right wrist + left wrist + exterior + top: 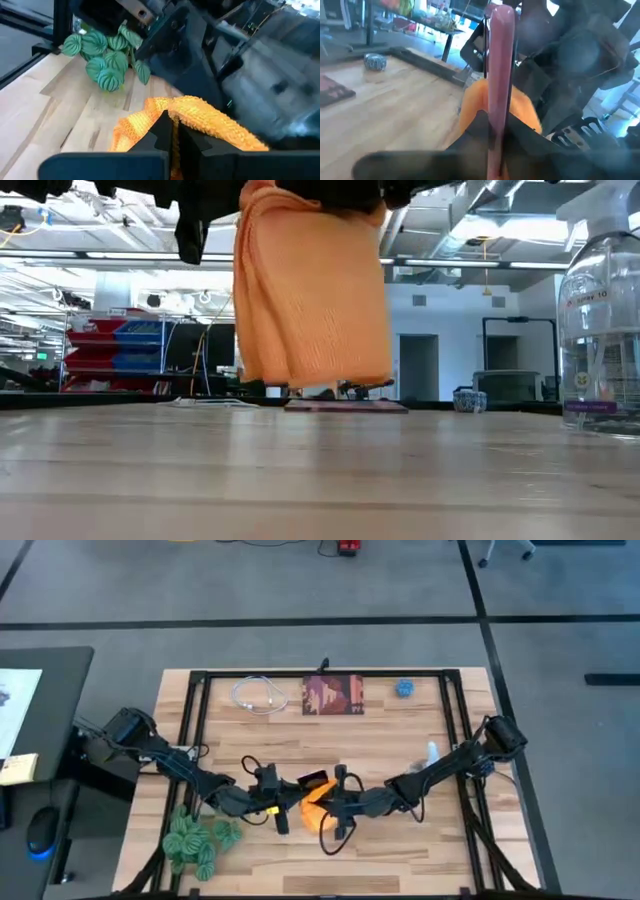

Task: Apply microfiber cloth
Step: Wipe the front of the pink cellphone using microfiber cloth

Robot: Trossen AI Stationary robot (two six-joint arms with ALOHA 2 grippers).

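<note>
Right tool point(171, 132) pinches orange microfiber cloth point(312, 290), fuzzy, folded, hanging clear above the surface point(320, 470) centre. Left tool point(495, 142) clamps a phone point(499, 75) edge-on beside it. Spray-bottle point(603, 330) label unreadable.

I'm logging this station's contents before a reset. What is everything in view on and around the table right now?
microfiber cloth: one, bright orange, hanging in the air above the table's middle front, held by the right gripper
smartphone: one, thin, edge-on, pinkish rim, in the left gripper beside the cloth
printed square: one, dark red-brown, back middle of the table
cable: one, white, coiled, back left
small ball-like object: one, blue, back right
spray bottle: one, clear, right side
artificial plant: one, green, front left corner
table: one, light wood, black frame
left gripper: shut on the smartphone
right gripper: shut on the cloth
</note>
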